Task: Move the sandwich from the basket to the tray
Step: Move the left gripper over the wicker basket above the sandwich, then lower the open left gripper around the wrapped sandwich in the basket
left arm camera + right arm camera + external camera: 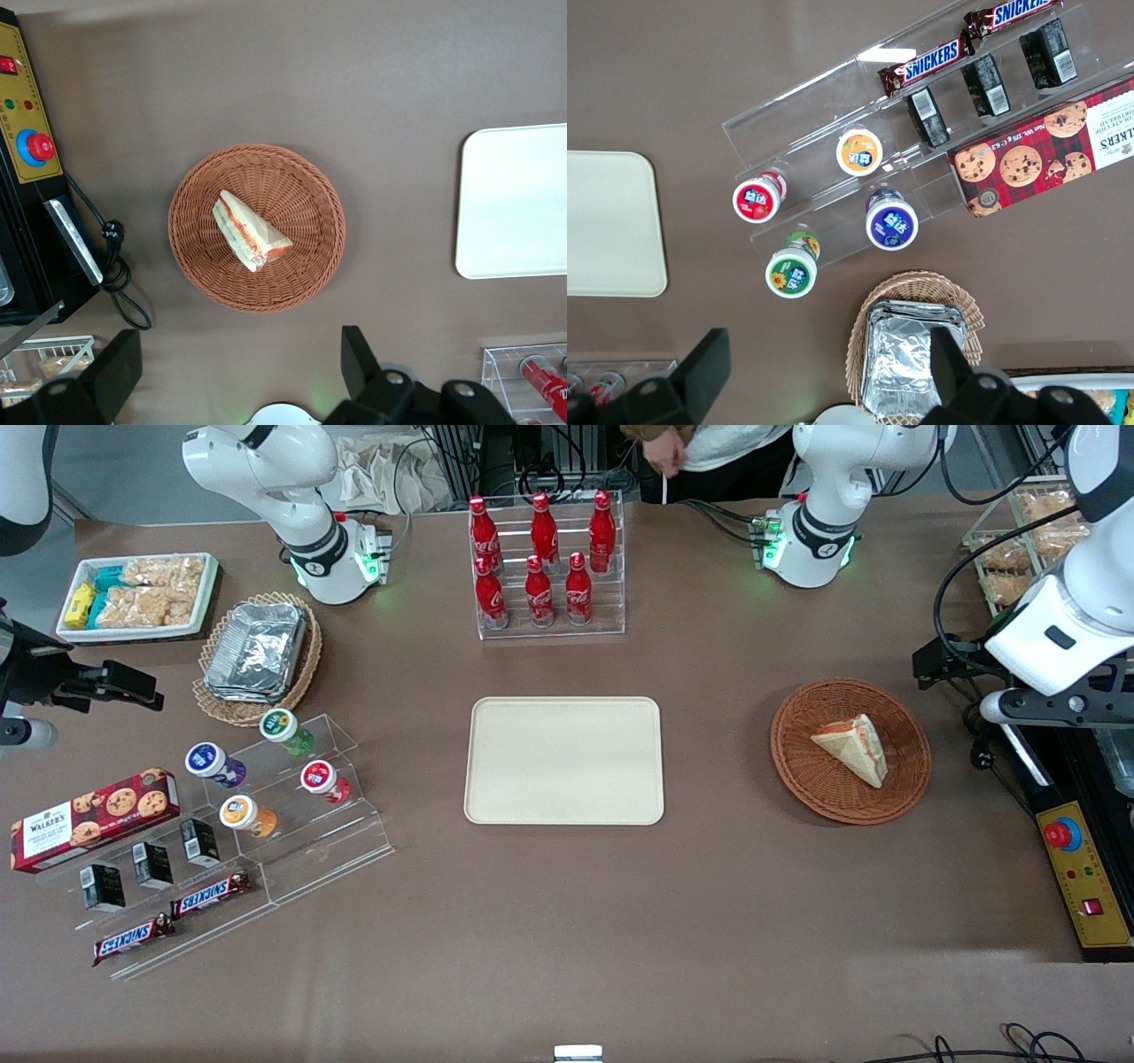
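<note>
Sandwich point(852, 747) first, since everything hangs on where it sits relative to my tool: it lies in the reddish-brown basket point(802, 766), flat on the weave, untouched. Nearest the front camera on this stretch of table is bare brown surface; then comes the basket, with the wedge resting slightly off its middle toward the working arm's end. From the wrist camera I look straight down on it: sandwich point(249, 231) inside the basket point(312, 195), its long axis running on a diagonal across the weave, the filled cut edge with the red-orange stripe along one long side. My gripper point(239, 372) hangs high above, fingers point(117, 365) spread wide apart and holding nothing, and its centre looks roughly over the basket. My judgement: I need to line up over the wedge, turn the wrist so the fingers close across the short width, not along the diagonal, then descend. The tray point(564, 759) lies beside the basket toward the parked arm's end, well apart from it, bare. Farther from the camera stands a rack of red bottles point(542, 562), out of the carrying path as I read it.
</note>
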Action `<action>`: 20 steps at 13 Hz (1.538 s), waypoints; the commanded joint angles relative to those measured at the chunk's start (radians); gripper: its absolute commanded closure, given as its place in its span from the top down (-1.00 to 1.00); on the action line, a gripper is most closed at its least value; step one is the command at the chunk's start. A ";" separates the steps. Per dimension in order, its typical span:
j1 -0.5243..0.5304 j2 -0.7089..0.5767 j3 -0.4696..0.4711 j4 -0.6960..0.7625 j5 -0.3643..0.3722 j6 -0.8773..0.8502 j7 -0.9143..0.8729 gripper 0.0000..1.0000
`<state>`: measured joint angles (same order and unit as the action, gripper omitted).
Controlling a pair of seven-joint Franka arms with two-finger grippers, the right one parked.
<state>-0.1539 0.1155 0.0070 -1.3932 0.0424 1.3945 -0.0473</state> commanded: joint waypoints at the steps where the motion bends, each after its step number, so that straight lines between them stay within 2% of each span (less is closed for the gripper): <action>1: -0.001 0.010 0.001 0.025 -0.010 -0.006 -0.016 1.00; 4: -0.001 0.001 0.004 0.002 0.005 -0.009 -0.023 1.00; 7: -0.003 0.001 0.002 -0.050 0.011 0.036 -0.210 1.00; 9: -0.001 -0.078 0.002 -0.191 0.010 0.120 -0.313 0.99; 13: 0.004 -0.322 0.007 -0.704 0.011 0.527 -0.682 0.98; 14: 0.004 -0.341 0.008 -0.787 0.013 0.591 -0.738 0.98; 17: 0.042 -0.323 0.010 -0.855 0.033 0.636 -0.789 0.99; 20: 0.063 -0.332 0.011 -0.996 0.033 0.795 -0.847 0.99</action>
<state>-0.1013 -0.1744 0.0245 -2.2807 0.0556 2.0899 -0.8243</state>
